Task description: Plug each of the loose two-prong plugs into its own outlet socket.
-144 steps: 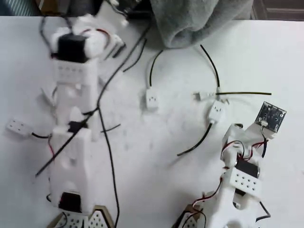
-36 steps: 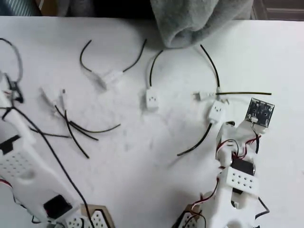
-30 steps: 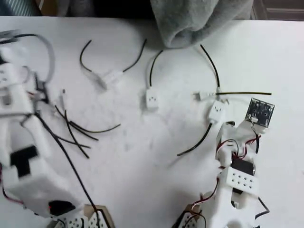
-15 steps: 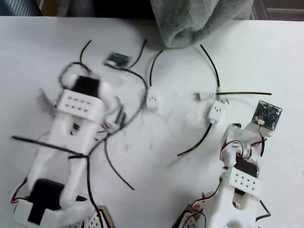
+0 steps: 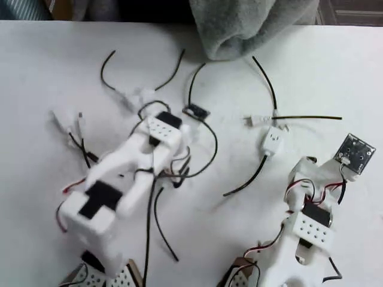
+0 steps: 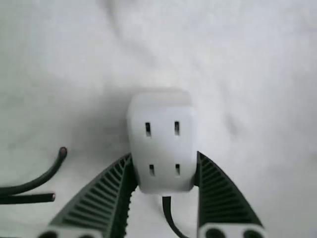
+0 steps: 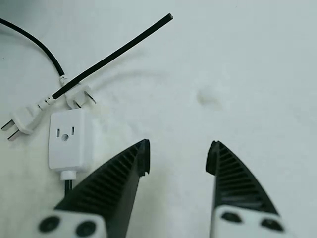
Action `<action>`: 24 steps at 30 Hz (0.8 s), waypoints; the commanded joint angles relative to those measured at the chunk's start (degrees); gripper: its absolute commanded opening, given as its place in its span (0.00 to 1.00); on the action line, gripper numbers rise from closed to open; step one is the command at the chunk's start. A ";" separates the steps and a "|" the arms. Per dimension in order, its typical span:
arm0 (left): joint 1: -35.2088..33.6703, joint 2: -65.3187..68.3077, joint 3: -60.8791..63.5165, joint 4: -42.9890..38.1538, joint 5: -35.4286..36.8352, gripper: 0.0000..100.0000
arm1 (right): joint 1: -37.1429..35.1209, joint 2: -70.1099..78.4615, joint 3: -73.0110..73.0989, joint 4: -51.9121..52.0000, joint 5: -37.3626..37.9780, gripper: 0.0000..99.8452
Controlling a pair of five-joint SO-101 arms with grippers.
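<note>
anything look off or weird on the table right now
Yes, the cords are cut-off stubs leading nowhere. The cord of one plug simply ends in a cut tip, and a loose wire beside the double socket gripped by the left hand shows bare copper at its end.

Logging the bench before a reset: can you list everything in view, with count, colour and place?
held socket: 1, white, in the left tool.
free socket: 1, white, right of centre.
plugs: 2, white on black cords, beside the free socket.
likely plugs: 2, white, table's left.
joined white piece: 1, black cord at each end, far left of centre.
cloth: 1, grey, far edge.
table: 1, white.
arms: 2, white; left tool shut on the held socket, right tool open over bare table.
</note>
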 commanded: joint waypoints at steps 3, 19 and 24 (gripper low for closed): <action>0.92 0.48 -4.92 -0.44 5.45 0.20 | -0.22 0.13 -0.26 -1.19 -0.44 0.20; -13.93 -20.62 -29.01 27.34 4.04 0.22 | -1.54 0.31 -0.26 -1.19 0.00 0.20; -30.20 -24.04 -31.91 27.25 -4.13 0.22 | -2.51 0.31 -0.18 -1.19 0.00 0.20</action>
